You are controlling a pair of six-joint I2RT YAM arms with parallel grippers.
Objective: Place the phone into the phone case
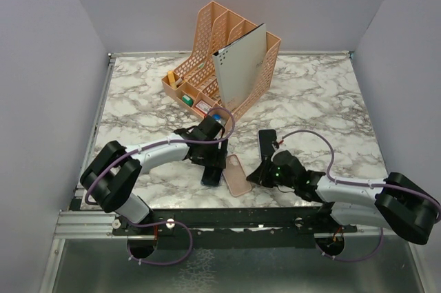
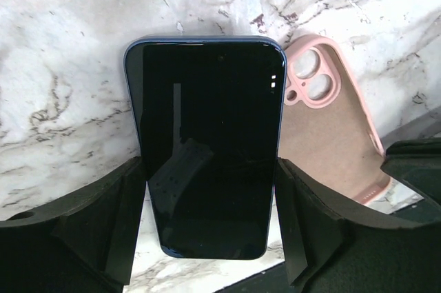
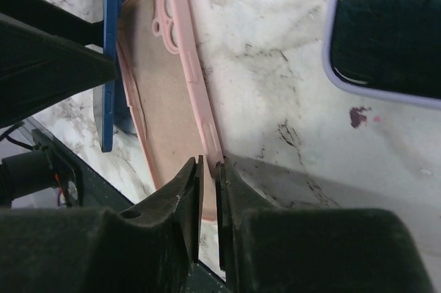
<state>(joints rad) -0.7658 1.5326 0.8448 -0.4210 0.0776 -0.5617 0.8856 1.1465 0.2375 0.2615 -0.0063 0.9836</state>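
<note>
The left pincer, seen from the top camera, reaches to the near middle of the white-and-grey marble table and has the blue-edged black-screened phone between its fingers. Just to the right lies the pink soft phone case, open side up. The right pincer is at the case's right edge. Beyond it lies a lilac-rimmed dark handset, and an orange plastic file organiser stands at the back.

From the left wrist, the left pincer stands wide, with one finger against each long side of the phone, screen up. The phone case is beside it, partly behind it, with the camera cut-out at the far end.

From the right wrist, the right pincer is closed to a thin slit, with its fingertips at the side wall of the phone case. The phone shows edge-on along the case's far side. The handset lies apart at the upper right.
</note>
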